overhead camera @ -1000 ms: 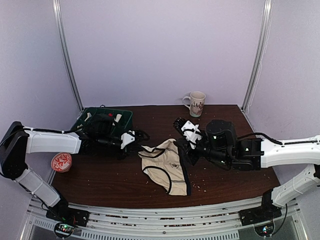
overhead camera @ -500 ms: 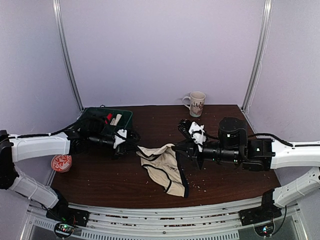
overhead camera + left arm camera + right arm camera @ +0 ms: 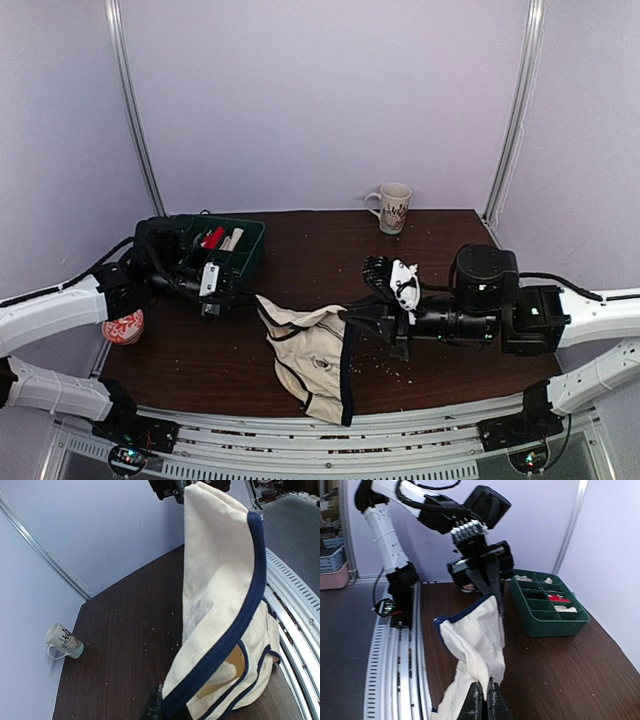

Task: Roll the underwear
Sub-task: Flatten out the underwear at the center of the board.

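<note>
The underwear (image 3: 312, 358) is cream with navy trim and hangs lifted and stretched between both grippers, drooping toward the table's front edge. My left gripper (image 3: 256, 297) is shut on its left corner; in the left wrist view the dark fingertips (image 3: 159, 706) pinch the navy band of the underwear (image 3: 220, 590). My right gripper (image 3: 349, 318) is shut on the right side. In the right wrist view, that gripper (image 3: 483, 698) clamps a fold of the cream underwear (image 3: 475, 640), with the left gripper (image 3: 492, 587) holding the far corner.
A green compartment tray (image 3: 247, 250) with small items sits at the back left, also the tray (image 3: 547, 617) in the right wrist view. A mug (image 3: 392, 207) stands at the back. A round red-patterned tin (image 3: 124, 325) lies at the left edge. Crumbs dot the brown table (image 3: 450, 270).
Both arms have drawn back toward the near edge and to the left, lifting the underwear higher. It still hangs between the shut grippers.
</note>
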Action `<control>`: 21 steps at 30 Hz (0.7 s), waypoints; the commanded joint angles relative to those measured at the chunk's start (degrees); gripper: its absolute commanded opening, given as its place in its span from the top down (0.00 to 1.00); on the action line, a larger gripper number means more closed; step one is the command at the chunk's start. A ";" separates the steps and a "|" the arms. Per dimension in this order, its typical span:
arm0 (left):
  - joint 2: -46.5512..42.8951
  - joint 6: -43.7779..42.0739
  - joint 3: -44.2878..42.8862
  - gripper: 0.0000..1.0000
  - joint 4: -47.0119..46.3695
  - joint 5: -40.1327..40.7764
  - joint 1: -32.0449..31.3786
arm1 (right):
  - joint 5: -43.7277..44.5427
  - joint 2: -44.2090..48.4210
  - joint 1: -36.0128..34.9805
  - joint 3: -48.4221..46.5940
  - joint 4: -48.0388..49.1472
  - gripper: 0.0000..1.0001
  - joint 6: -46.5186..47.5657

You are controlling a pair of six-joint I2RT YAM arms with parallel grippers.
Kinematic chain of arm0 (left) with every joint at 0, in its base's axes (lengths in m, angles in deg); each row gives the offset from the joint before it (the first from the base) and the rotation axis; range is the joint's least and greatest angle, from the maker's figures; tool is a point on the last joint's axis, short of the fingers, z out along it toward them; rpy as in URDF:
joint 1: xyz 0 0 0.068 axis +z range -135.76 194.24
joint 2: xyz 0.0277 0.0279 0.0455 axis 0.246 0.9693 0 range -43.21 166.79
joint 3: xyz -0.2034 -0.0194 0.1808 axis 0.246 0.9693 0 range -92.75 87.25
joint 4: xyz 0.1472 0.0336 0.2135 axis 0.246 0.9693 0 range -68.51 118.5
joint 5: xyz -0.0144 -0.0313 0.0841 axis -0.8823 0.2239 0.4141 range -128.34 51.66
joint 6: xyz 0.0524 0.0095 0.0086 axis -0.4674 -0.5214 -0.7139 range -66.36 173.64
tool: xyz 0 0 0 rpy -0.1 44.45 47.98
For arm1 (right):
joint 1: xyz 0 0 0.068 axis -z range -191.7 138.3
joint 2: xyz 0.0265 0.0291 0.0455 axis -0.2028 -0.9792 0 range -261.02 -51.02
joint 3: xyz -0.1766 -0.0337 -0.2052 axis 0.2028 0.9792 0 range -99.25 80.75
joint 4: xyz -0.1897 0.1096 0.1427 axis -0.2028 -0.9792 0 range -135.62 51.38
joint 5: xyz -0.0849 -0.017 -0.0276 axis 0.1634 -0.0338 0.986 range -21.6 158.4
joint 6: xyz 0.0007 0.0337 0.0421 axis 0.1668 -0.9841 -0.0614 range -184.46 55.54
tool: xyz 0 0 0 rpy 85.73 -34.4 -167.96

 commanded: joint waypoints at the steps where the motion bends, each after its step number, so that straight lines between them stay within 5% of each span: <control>1: 6.29 3.56 -1.66 0.95 -1.93 5.33 -0.16 | 14.86 -5.12 3.48 1.55 2.98 1.00 -1.84; 9: 31.46 12.21 -21.25 0.98 6.36 18.94 -0.19 | 13.38 -19.57 21.92 -1.49 3.70 1.00 -7.23; 15: 52.20 14.85 -41.18 0.98 17.22 29.09 -0.04 | 13.98 -29.81 28.43 -5.40 4.06 1.00 -5.54; 21: 61.18 16.51 -52.48 0.96 20.12 39.78 0.22 | 11.19 -36.93 31.15 -10.89 2.87 1.00 -2.14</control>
